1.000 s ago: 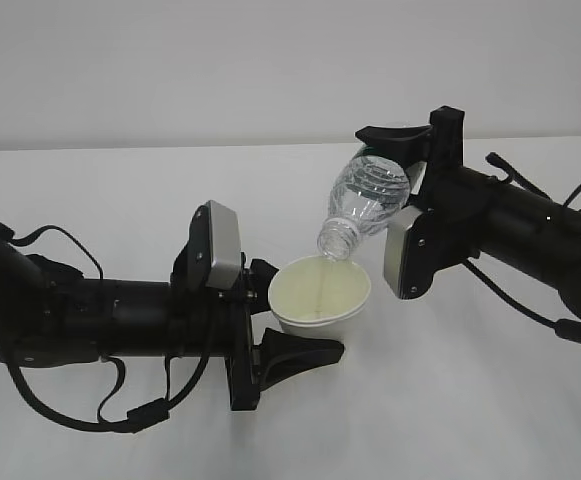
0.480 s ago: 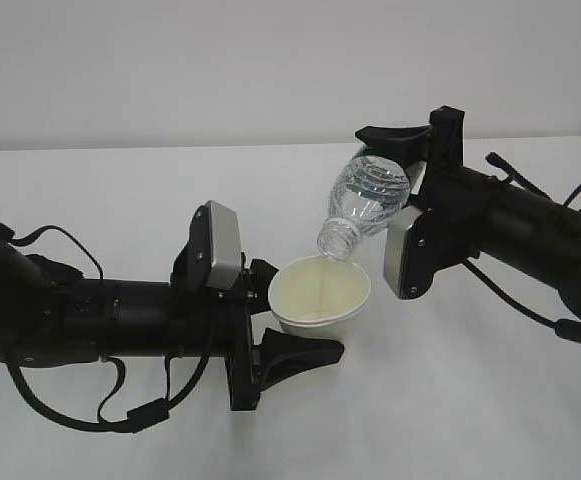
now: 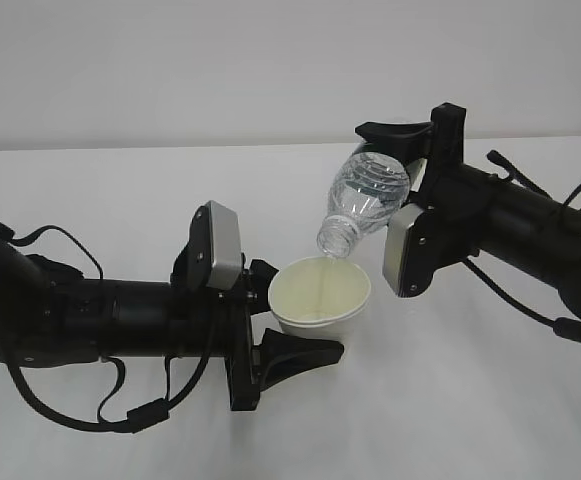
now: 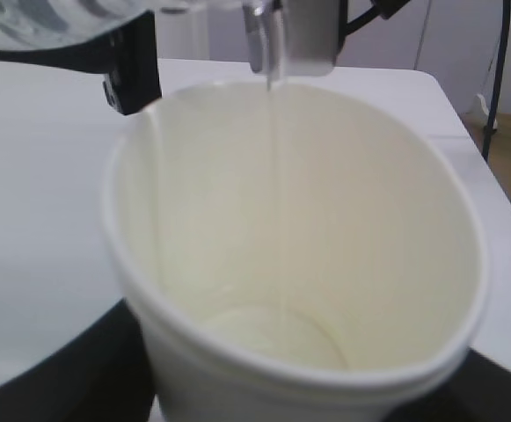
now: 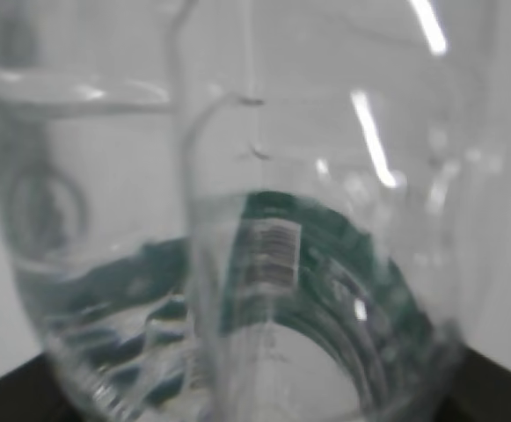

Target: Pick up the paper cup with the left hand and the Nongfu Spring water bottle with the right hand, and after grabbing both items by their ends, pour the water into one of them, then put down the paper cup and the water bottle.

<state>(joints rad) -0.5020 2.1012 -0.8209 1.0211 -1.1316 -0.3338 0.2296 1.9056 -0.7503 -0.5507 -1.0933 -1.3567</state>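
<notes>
The off-white paper cup (image 3: 320, 295) is held just above the table by my left gripper (image 3: 300, 312), which is shut on its base end, one black finger on each side. My right gripper (image 3: 395, 175) is shut on the bottom end of the Nongfu Spring water bottle (image 3: 365, 205). The bottle is tilted with its open mouth down over the cup. A thin stream of water (image 3: 322, 272) runs from the mouth into the cup. The left wrist view looks into the cup (image 4: 299, 246), with the stream (image 4: 273, 132) falling in. The right wrist view is filled by the bottle (image 5: 264, 264).
Both black arms lie low over the white table (image 3: 470, 400), the left one from the lower left, the right one from the right. A pale wall stands behind. At the right in the left wrist view the table's edge (image 4: 492, 202) shows.
</notes>
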